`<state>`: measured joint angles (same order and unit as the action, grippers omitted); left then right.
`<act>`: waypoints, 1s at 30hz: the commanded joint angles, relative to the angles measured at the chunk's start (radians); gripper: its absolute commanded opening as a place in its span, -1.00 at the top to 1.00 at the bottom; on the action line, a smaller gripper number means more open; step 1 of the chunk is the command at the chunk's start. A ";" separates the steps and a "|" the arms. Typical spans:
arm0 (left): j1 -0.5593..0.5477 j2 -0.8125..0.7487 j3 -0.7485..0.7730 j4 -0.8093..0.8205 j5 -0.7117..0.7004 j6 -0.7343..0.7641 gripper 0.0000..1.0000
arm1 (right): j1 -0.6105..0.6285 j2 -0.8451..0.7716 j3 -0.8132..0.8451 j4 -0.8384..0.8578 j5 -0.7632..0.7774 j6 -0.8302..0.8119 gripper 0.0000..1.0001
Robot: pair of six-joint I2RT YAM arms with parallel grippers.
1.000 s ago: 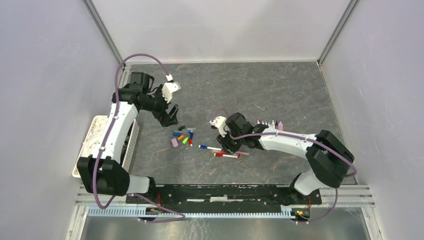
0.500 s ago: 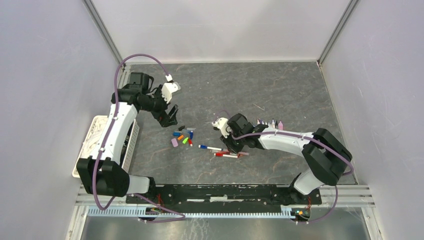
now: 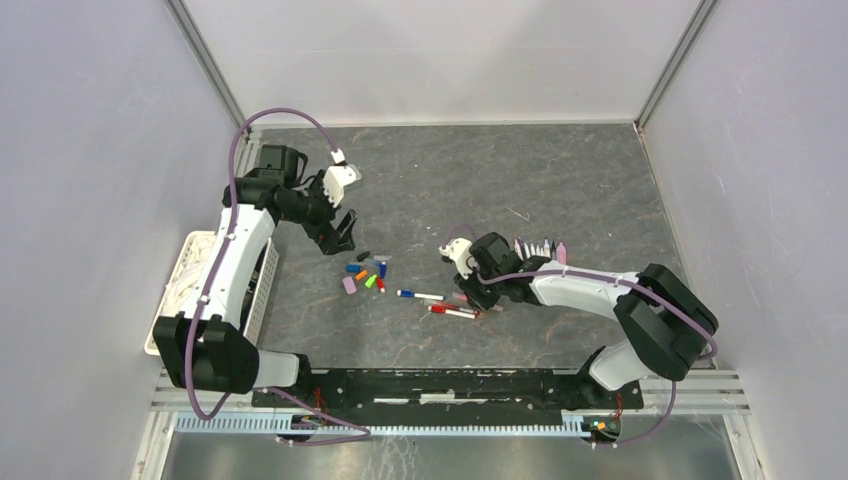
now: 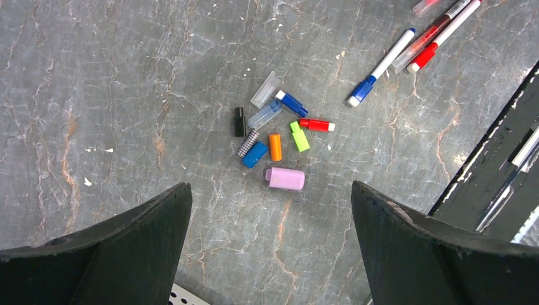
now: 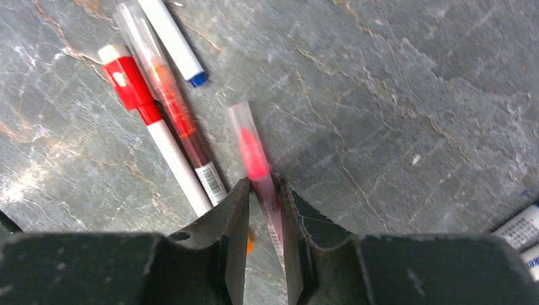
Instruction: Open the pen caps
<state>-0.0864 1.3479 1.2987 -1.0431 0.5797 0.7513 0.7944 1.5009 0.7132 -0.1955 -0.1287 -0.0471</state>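
Observation:
Several loose pen caps (image 3: pixel 365 275) lie in a cluster left of centre: lilac (image 4: pixel 285 178), orange (image 4: pixel 274 147), green (image 4: pixel 299 136), red (image 4: pixel 316 125), black (image 4: pixel 239 121) and blue (image 4: pixel 255 154). My left gripper (image 3: pixel 340 232) hangs open above and behind them, nothing between its fingers (image 4: pixel 152 235). My right gripper (image 5: pixel 262 184) is low at the table, shut on a pink pen (image 5: pixel 251 149) with a clear cap, which points away from the jaws. Beside it lie a red-capped pen (image 5: pixel 136 89), a clear red pen (image 5: pixel 171 108) and a blue-capped pen (image 3: pixel 420 296).
More pens (image 3: pixel 540 245) lie in a row behind the right arm. A white perforated basket (image 3: pixel 185 270) stands off the table's left edge beside the left arm. The black base rail (image 3: pixel 450 385) runs along the near edge.
My right gripper has shifted a little to the right and its jaws have narrowed around the pink pen. The left arm has not moved.

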 commanded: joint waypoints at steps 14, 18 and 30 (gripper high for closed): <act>0.005 -0.061 0.065 0.058 -0.060 -0.034 -1.00 | -0.059 -0.112 -0.103 0.015 0.033 0.070 1.00; 0.007 -0.112 0.006 0.133 -0.030 -0.045 -1.00 | -0.074 -0.114 0.035 -0.028 -0.030 0.055 1.00; -0.307 -0.166 -0.204 0.009 0.040 0.235 -1.00 | -0.060 0.120 0.379 -0.119 -0.716 0.157 1.00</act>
<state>-0.2352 1.2552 1.1641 -1.0607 0.6834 0.9199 0.7208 1.5600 1.0515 -0.2905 -0.5812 0.0521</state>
